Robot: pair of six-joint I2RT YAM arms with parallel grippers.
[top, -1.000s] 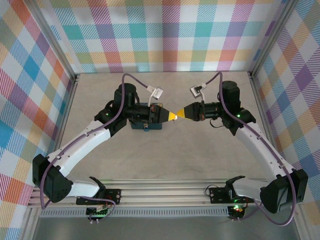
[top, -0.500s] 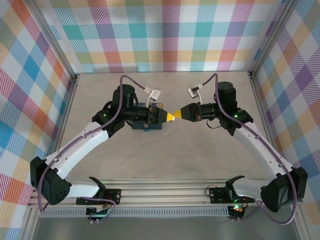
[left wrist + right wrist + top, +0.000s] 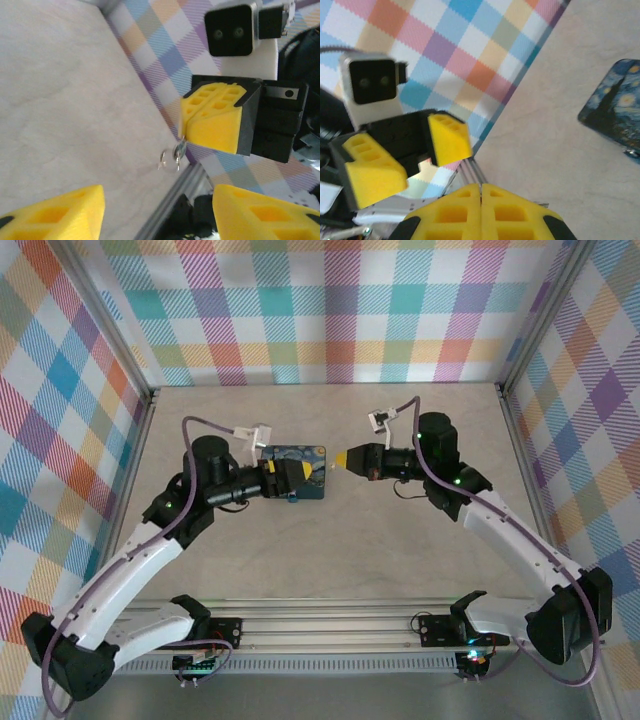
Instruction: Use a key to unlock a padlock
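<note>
One padlock (image 3: 615,102), one key (image 3: 179,149), two grippers, left gripper (image 3: 299,472) and right gripper (image 3: 341,457).

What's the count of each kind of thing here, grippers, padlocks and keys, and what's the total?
Grippers: 2, the left gripper open and the right gripper shut
Padlock: 1, the blue padlock on the night-sky box
Key: 1, the key pinched at the right gripper's tip
Total: 4

Even, bright light falls from overhead with only faint shadows beneath my arms, the yellow fingertips (image 3: 50,212) of my left pincer (image 3: 157,200) blur up close, and the key (image 3: 179,150) ahead of it looks soft.
</note>
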